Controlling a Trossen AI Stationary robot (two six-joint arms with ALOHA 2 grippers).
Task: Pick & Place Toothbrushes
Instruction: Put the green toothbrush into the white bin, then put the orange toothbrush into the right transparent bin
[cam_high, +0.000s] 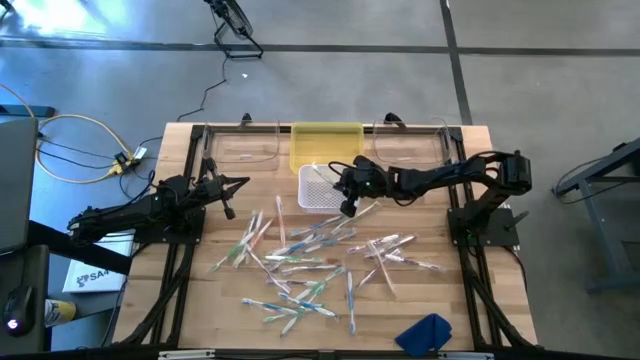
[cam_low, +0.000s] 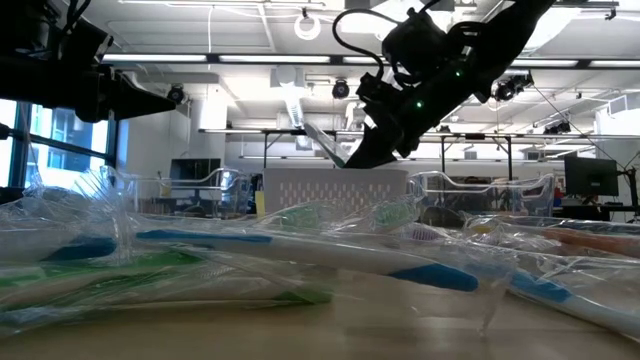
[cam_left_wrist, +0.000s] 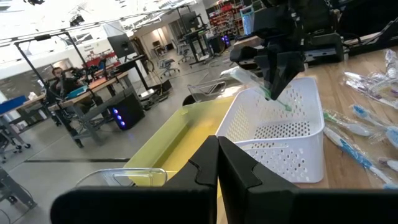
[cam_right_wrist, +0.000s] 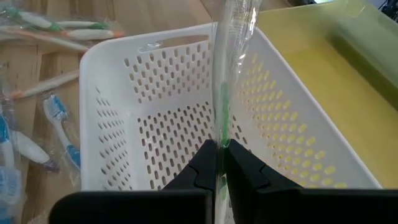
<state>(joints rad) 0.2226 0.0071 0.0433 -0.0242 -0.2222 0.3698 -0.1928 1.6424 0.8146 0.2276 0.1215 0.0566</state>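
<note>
Several toothbrushes (cam_high: 300, 265) in clear wrappers lie scattered on the wooden table. A white perforated basket (cam_high: 322, 187) stands at the far middle, in front of a yellow tray (cam_high: 326, 145). My right gripper (cam_high: 348, 207) hangs over the basket's right near corner, shut on one wrapped toothbrush (cam_right_wrist: 233, 56) with green marks; the same toothbrush (cam_left_wrist: 252, 81) shows in the left wrist view. My left gripper (cam_high: 243, 183) waits shut at the table's left, level and clear of everything. My right gripper pinches the wrapped toothbrush between its two fingers, near its green-marked end (cam_right_wrist: 221, 127). The fingers slant down from the table's right. The rest of the brush sticks out past the fingertips, tilted, lifted clear above the basket's inside (cam_right_wrist: 155, 124).
Two clear containers (cam_high: 245, 145) (cam_high: 410, 145) flank the yellow tray along the far edge. A blue cloth (cam_high: 425, 332) lies at the near right. Bare wood shows at the table's left, near my left gripper.
</note>
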